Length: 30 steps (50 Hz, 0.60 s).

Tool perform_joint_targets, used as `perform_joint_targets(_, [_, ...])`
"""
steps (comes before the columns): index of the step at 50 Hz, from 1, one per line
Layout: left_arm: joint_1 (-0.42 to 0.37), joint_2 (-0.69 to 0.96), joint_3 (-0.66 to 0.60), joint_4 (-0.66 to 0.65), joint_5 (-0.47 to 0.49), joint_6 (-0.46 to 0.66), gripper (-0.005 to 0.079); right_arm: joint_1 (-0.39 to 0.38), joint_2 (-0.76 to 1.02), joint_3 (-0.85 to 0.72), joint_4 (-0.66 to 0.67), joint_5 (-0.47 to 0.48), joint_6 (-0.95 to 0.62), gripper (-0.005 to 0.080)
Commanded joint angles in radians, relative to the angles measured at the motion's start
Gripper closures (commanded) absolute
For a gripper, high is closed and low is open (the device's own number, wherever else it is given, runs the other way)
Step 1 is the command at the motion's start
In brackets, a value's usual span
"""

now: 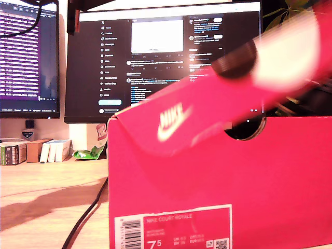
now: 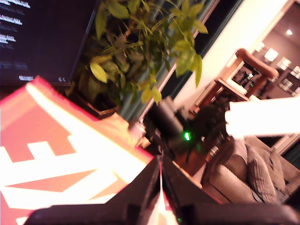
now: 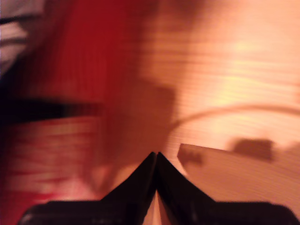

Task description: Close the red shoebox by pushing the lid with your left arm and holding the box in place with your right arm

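The red Nike shoebox fills the exterior view's right, close to the camera. Its lid stands tilted and half raised, blurred by motion. A white shape with a dark part is blurred at the exterior view's upper right; I cannot tell what it is. My first gripper is shut, its tips beside the lid's red and white surface. My second gripper is shut and empty over the wooden table, with the red box blurred beside it.
Two lit monitors stand behind the box. Small boxes and a green packet lie at the exterior view's left. A black cable crosses the table beside the box. A leafy plant and a white arm are beyond my first gripper.
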<state>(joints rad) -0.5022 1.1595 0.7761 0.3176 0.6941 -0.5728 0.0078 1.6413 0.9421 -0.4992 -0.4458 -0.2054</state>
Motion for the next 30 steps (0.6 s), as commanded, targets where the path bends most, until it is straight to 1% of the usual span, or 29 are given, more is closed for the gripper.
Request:
perform_joint_targets(1, [0.008, -0.016, -0.001, -0.005, 0.008, 0.005, 0.0761, -0.025, 0.017, 0.009, -0.008, 0.000, 0.009, 0.0764])
perform_joint_targets(3, [0.008, -0.016, -0.001, -0.013, 0.010, 0.005, 0.0761, -0.041, 0.014, 0.024, -0.016, -0.010, 0.023, 0.0764])
perform_joint_targets(6, [0.009, -0.016, -0.001, -0.029, 0.019, 0.005, 0.0761, -0.057, 0.009, 0.051, -0.039, -0.065, 0.027, 0.0764])
perform_joint_targets(7, [0.010, -0.016, -0.001, -0.036, 0.019, 0.005, 0.0761, -0.060, 0.009, 0.061, -0.051, -0.065, 0.027, 0.0764])
perform_joint_targets(8, [0.010, -0.016, -0.001, -0.043, 0.020, 0.006, 0.0761, -0.062, 0.009, 0.071, -0.064, -0.120, 0.028, 0.0764])
perform_joint_targets(10, [0.011, -0.016, -0.001, -0.054, 0.020, 0.007, 0.0761, -0.062, 0.009, 0.089, -0.083, -0.163, 0.029, 0.0764])
perform_joint_targets(13, [0.013, -0.016, -0.001, -0.071, 0.020, 0.027, 0.0761, -0.061, 0.009, 0.119, -0.117, -0.288, 0.029, 0.0764])
perform_joint_targets(14, [0.014, -0.016, -0.001, -0.074, 0.020, 0.027, 0.0761, -0.060, 0.009, 0.124, -0.121, -0.288, 0.029, 0.0764])
perform_joint_targets(15, [0.014, -0.016, -0.001, -0.079, 0.021, 0.032, 0.0761, -0.059, 0.009, 0.130, -0.126, -0.363, 0.030, 0.0764])
perform_joint_targets(16, [0.015, -0.016, -0.001, -0.083, 0.021, 0.032, 0.0761, -0.056, 0.009, 0.135, -0.130, -0.394, 0.030, 0.0764])
perform_joint_targets(17, [0.016, -0.016, -0.001, -0.086, 0.021, 0.032, 0.0761, -0.053, 0.009, 0.140, -0.132, -0.404, 0.030, 0.0764])
perform_joint_targets(18, [0.016, -0.016, -0.001, -0.089, 0.021, 0.032, 0.0761, -0.047, 0.009, 0.144, -0.134, -0.454, 0.030, 0.0764])
perform_joint_targets(19, [0.016, -0.016, -0.001, -0.093, 0.021, 0.033, 0.0761, -0.042, 0.009, 0.146, -0.135, -0.480, 0.030, 0.0764])
perform_joint_targets(21, [0.016, -0.016, -0.001, -0.097, 0.021, 0.034, 0.0761, -0.031, 0.009, 0.148, -0.135, -0.496, 0.030, 0.0764])
perform_joint_targets(22, [0.016, -0.016, -0.001, -0.101, 0.020, 0.041, 0.0761, -0.026, 0.009, 0.148, -0.136, -0.540, 0.030, 0.0764])
perform_joint_targets(25, [0.016, -0.016, -0.001, -0.109, 0.020, 0.048, 0.0761, -0.011, 0.009, 0.148, -0.148, -0.571, 0.028, 0.0764])
perform_joint_targets(30, [0.016, -0.016, -0.001, -0.116, 0.020, 0.058, 0.0761, 0.020, 0.009, 0.148, -0.177, -0.576, 0.016, 0.0764])
